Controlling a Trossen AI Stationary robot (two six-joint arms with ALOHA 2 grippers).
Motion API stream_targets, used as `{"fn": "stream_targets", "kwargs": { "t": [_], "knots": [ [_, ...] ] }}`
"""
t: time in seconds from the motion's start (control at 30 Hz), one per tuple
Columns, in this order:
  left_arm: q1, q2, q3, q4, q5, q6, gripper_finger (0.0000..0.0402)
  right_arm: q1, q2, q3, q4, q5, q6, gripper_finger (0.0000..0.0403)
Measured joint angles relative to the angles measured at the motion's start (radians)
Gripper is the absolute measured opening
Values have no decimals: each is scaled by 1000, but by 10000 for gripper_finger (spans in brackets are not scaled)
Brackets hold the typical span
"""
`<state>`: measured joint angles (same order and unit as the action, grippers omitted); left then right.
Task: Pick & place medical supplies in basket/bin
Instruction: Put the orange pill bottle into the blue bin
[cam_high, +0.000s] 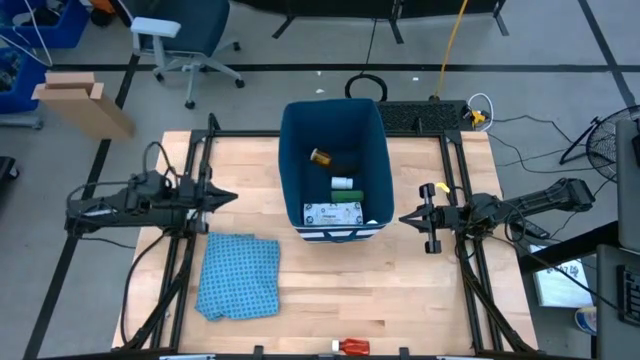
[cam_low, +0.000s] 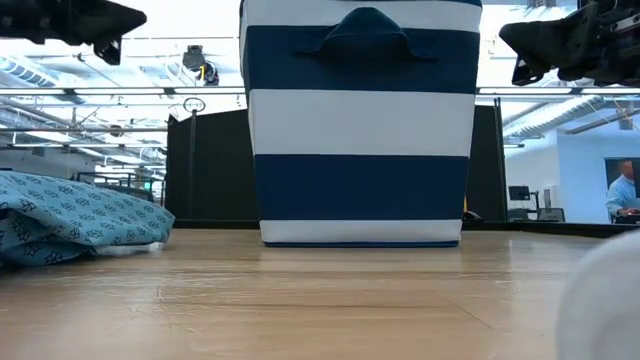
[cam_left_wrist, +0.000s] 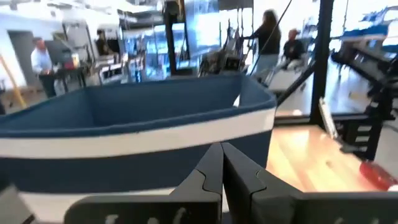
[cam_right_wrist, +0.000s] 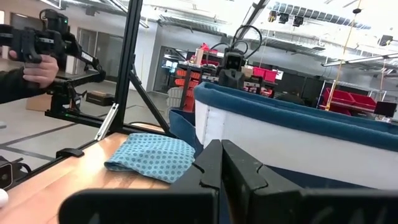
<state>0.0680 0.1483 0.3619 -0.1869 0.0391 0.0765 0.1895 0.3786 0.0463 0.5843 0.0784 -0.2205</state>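
The dark blue bin (cam_high: 335, 170) with white stripes stands at the table's middle, far half; its striped side (cam_low: 360, 120) fills the low view. Inside lie an orange bottle (cam_high: 320, 157), a small green and white item (cam_high: 343, 184), a green oblong (cam_high: 348, 197) and a flat white printed packet (cam_high: 333, 213). A red tube (cam_high: 352, 346) lies at the table's near edge. My left gripper (cam_high: 232, 197) hangs shut left of the bin; its fingers (cam_left_wrist: 222, 165) point at the bin. My right gripper (cam_high: 405, 218) hangs shut right of the bin, and its fingers (cam_right_wrist: 219, 163) point toward it too.
A blue patterned cloth (cam_high: 238, 277) lies bunched on the table's near left part. Black frame rails (cam_high: 455, 190) run along both sides of the table. Bare wood shows near the bin's front. People and shelves stand in the room beyond.
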Motion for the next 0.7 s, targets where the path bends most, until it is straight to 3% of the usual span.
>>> {"fn": "stream_targets", "kwargs": {
  "t": [0.33,0.7],
  "knots": [
    [-31,-12,-190,247,-19,97,1,0,0,0,0,2,1,0],
    [-30,-13,-224,271,10,96,2,0,0,0,-2,0,2,0]
  ]
}}
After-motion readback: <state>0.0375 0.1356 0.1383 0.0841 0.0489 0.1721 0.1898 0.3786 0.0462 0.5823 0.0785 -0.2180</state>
